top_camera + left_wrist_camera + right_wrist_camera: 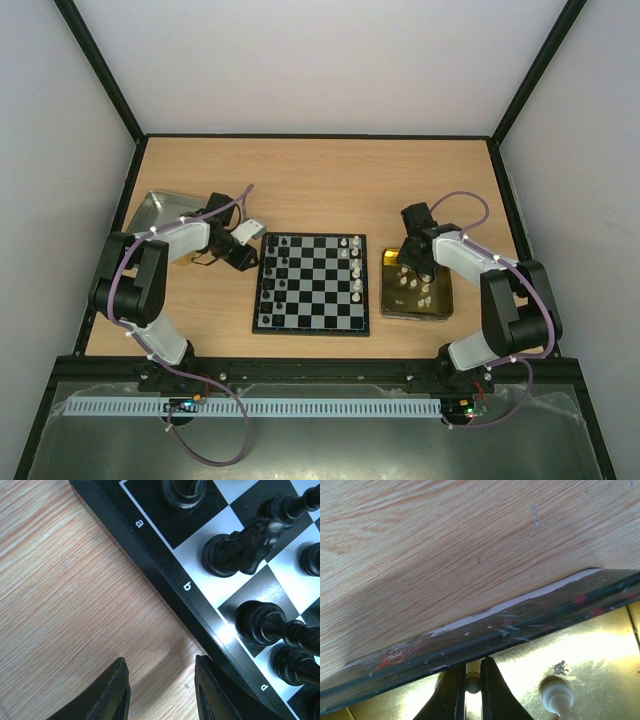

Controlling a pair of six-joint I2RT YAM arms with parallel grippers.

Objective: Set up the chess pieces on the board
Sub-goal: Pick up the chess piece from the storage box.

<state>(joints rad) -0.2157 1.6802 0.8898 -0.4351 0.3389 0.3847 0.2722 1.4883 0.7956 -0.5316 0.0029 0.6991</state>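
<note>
The board (311, 282) lies mid-table, with black pieces (272, 270) along its left columns and a few white pieces (357, 262) on its right. My left gripper (250, 230) is open and empty over bare wood just off the board's left rim (165, 565), near black pieces (240, 547). My right gripper (413, 262) is down in the gold tray (390, 300), its jaws shut on a white piece (473, 681) near the tray's far wall. Another white piece (555, 695) stands beside it.
A plain silver tray (160, 207) sits at the far left behind the left arm. Several white pieces (420, 292) remain in the gold tray. The gold tray's dark rim (520, 627) stands just ahead of the right fingers.
</note>
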